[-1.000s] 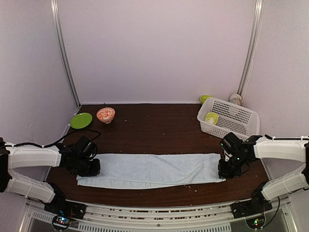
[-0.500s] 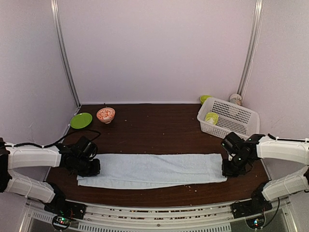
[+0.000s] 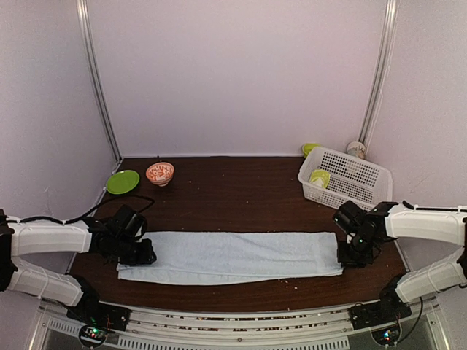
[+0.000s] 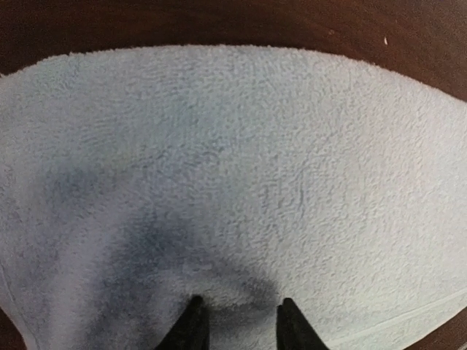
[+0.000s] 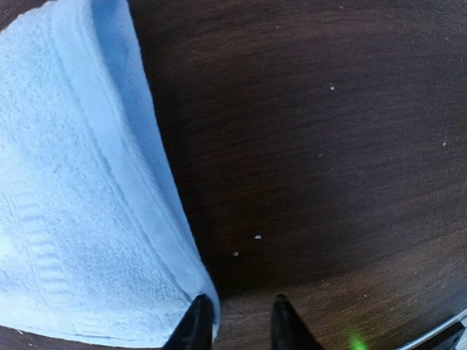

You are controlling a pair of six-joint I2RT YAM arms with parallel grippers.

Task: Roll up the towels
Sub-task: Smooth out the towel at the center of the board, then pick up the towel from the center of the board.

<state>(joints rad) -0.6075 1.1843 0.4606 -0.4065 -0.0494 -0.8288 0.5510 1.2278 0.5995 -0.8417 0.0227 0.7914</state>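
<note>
- Pale blue towel [image 3: 233, 255] lies flat and unrolled on the near half of the table [image 3: 233, 197]. Its long side runs left to right between the two arms.
- Left gripper [image 3: 144, 255] is low over the towel's left end, inside the edge.
- In the left wrist view its fingertips [image 4: 191, 327] are slightly parted. The terry in the gap lies flat and no fold is pinched, so it holds nothing.
- Right gripper [image 3: 350, 257] is at the towel's right short edge, just off the cloth.
- In the right wrist view a hemmed corner of the towel ends right beside one fingertip [image 5: 197, 324]. The other fingertip is over bare wood.
- The right jaws are also a little apart, with only table showing between them. No grip there.
- Far right: white basket [image 3: 365, 179] with a small lime-and-cream item [image 3: 319, 177] inside, too small to identify. It is well apart from the blue towel.
- Far left: green plate [image 3: 122, 181] and orange-patterned bowl [image 3: 160, 173], side by side near the back wall, clear of the towel.
</note>
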